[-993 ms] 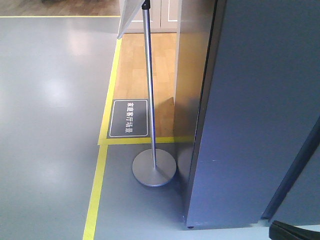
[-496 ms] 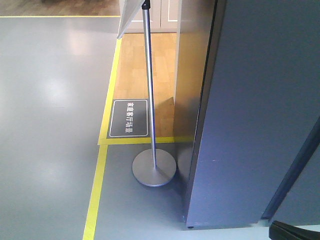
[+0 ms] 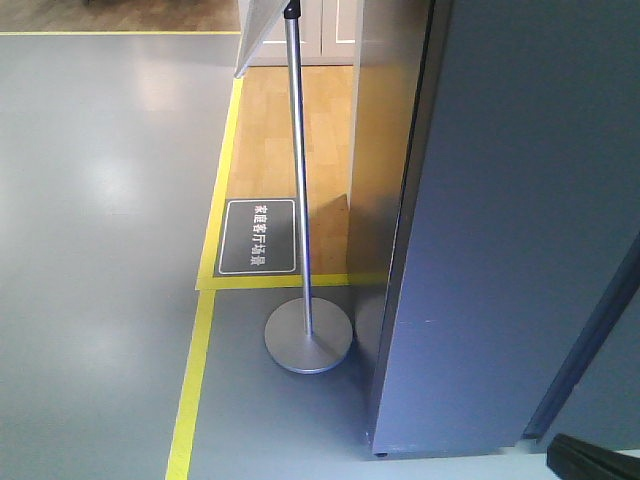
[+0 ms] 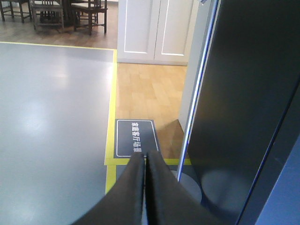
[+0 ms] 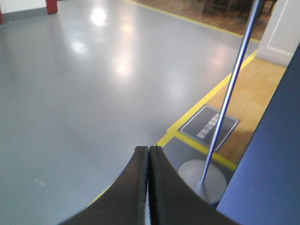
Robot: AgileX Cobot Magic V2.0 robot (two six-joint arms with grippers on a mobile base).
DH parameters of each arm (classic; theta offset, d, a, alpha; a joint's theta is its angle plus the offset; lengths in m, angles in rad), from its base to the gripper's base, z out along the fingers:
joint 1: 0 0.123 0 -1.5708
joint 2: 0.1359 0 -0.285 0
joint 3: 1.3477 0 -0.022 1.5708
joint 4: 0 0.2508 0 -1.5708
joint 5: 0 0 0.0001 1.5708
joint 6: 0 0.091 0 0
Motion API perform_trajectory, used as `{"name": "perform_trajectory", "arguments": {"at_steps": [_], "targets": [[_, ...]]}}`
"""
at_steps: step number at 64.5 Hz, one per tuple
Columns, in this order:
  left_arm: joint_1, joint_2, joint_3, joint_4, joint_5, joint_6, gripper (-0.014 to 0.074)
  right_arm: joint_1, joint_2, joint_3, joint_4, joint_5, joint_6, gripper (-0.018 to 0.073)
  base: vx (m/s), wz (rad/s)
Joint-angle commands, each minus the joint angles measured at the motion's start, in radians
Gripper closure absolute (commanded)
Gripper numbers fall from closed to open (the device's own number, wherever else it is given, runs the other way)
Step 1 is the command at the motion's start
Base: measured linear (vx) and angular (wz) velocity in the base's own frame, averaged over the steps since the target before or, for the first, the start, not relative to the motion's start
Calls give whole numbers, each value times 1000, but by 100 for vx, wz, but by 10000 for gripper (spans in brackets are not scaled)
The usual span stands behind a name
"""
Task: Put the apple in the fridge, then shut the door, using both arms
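Observation:
The apple is not in view in any frame. The fridge (image 3: 500, 250) fills the right of the front view as a tall dark grey wall, and its inside is hidden. It also stands dark at the right of the left wrist view (image 4: 243, 93). I cannot tell the door from the body. My left gripper (image 4: 145, 154) is shut with nothing between its fingers, held over the floor left of the fridge. My right gripper (image 5: 148, 149) is also shut and empty above the grey floor, with the fridge (image 5: 267, 178) to its right.
A sign stand with a round metal base (image 3: 308, 340) and a thin pole (image 3: 297, 150) stands close to the fridge's left side. A black floor label (image 3: 258, 236) and yellow tape lines (image 3: 190, 400) mark the floor. White cabinet doors (image 4: 154, 28) and chairs (image 4: 47, 11) stand far back.
The black arm part at the bottom right of the front view has shifted slightly to the right. Everything else is unchanged.

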Motion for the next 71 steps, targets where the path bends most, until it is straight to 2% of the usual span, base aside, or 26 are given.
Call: {"name": "perform_trajectory", "arguments": {"at_steps": [1,8,14,22,28,32,39,43,47,54,71], "targets": [[1,-7,21,0,-63,-2,604,54,-11,15,30,-184,-12,563,0,0],[1,-7,21,0,-63,-2,604,115,-69,107,5,-355,25,563,0,0],[1,-7,21,0,-63,-2,604,135,-149,179,-84,-441,146,563,0,0],[1,-7,21,0,-63,-2,604,134,-250,244,-298,-482,413,563,0,0],[1,-6,21,0,-63,-2,604,134,-248,283,-469,-521,686,563,0,0],[1,-6,21,0,-63,-2,604,134,-248,302,-578,-553,832,563,0,0],[1,-6,21,0,-62,-2,604,134,-248,357,-774,-678,1103,563,0,0],[1,-6,21,0,-62,-2,604,134,-248,385,-891,-780,1211,563,0,0],[1,-6,21,0,-62,-2,604,134,-248,381,-1008,-816,1264,563,0,0],[1,-6,21,0,-61,-2,604,134,-248,383,-1118,-887,1274,563,0,0],[1,-6,21,0,-61,-2,604,134,-248,383,-1082,-904,1274,563,0,0]]}}
